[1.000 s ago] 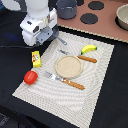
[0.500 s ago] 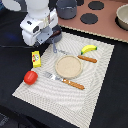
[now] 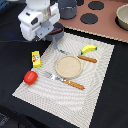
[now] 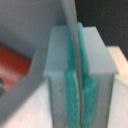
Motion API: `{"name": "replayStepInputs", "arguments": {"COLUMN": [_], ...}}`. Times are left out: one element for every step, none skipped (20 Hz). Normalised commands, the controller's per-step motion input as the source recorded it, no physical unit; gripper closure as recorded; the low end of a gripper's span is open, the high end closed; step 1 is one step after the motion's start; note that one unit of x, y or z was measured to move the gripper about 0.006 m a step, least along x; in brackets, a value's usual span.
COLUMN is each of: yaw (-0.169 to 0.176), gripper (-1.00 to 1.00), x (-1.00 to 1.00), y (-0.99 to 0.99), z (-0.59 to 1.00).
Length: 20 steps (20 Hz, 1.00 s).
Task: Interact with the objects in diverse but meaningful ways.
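Note:
My gripper [image 3: 50, 36] hangs over the mat's far corner on the exterior view's left, and it hides part of the small grey pan [image 3: 57, 30]. In the wrist view the green pads [image 4: 85, 87] press together on a thin grey edge of the pan [image 4: 71, 20]. A red-brown sausage [image 4: 14, 61] lies beside it, apparently inside the pan. The yellow banana [image 3: 88, 49], red tomato [image 3: 30, 77] and yellow block [image 3: 36, 59] lie apart from the gripper.
A tan plate [image 3: 68, 66] sits mid-mat, with a wooden-handled fork [image 3: 62, 80] on its near side and a knife [image 3: 80, 57] on its far side. A toy stove top [image 3: 95, 12] and a bowl [image 3: 122, 16] stand at the back.

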Motion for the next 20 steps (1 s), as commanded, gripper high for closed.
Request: {"name": "replayStepInputs", "arguments": {"yaw": [-0.074,-0.074,-0.07,-0.062,-0.061,-0.061,-0.061,-0.06,-0.062,-0.063,-0.065,-0.068,-0.073,-0.074,-0.076,-0.084,-0.086,-0.077,-0.071,-0.066], "gripper": [1.0,1.0,1.0,1.0,1.0,1.0,1.0,1.0,1.0,1.0,1.0,1.0,1.0,1.0,1.0,1.0,1.0,1.0,1.0,1.0], "x": [0.74,0.81,0.86,0.9,0.91,0.92,0.93,0.94,0.94,0.94,0.94,0.94,0.93,0.93,0.92,0.9,0.89,0.91,0.92,0.93], "y": [0.17,0.17,0.16,0.17,0.16,0.16,0.15,0.15,0.14,0.14,0.14,0.15,0.14,0.14,0.14,0.13,0.15,0.21,0.26,0.3], "z": [0.67,0.67,0.65,0.63,0.6,0.58,0.56,0.55,0.53,0.51,0.47,0.46,0.43,0.43,0.41,0.42,0.41,0.4,0.38,0.38]}}
